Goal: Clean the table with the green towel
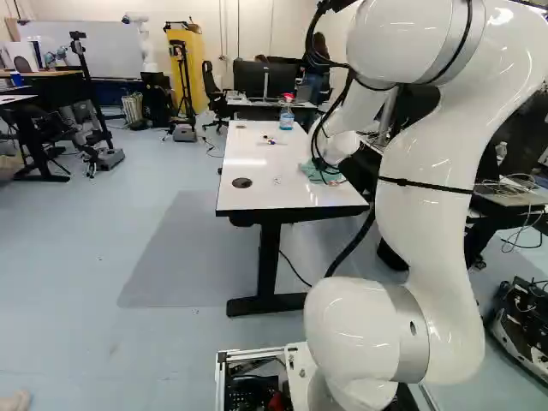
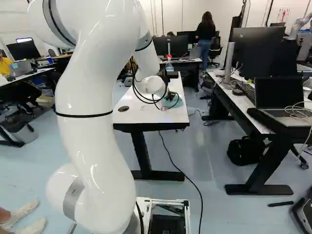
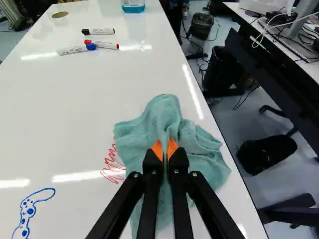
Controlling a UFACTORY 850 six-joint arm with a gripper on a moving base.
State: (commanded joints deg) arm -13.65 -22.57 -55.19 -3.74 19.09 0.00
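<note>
- A green towel [image 3: 167,110] is lying bunched on the table [image 3: 75,119], along the long edge facing the neighbouring desk [image 2: 243,103], toward the near end.
- The gripper [image 3: 165,150] is clamping a raised fold between both pads.
- Red scribble [image 3: 110,162] is showing right beside the cloth; a blue drawing [image 3: 27,211] is standing farther in from that edge, untouched by it.
- Wiping is apparently at an early stage, with both marks awaiting removal; whatever the cloth is covering cannot be told.
</note>
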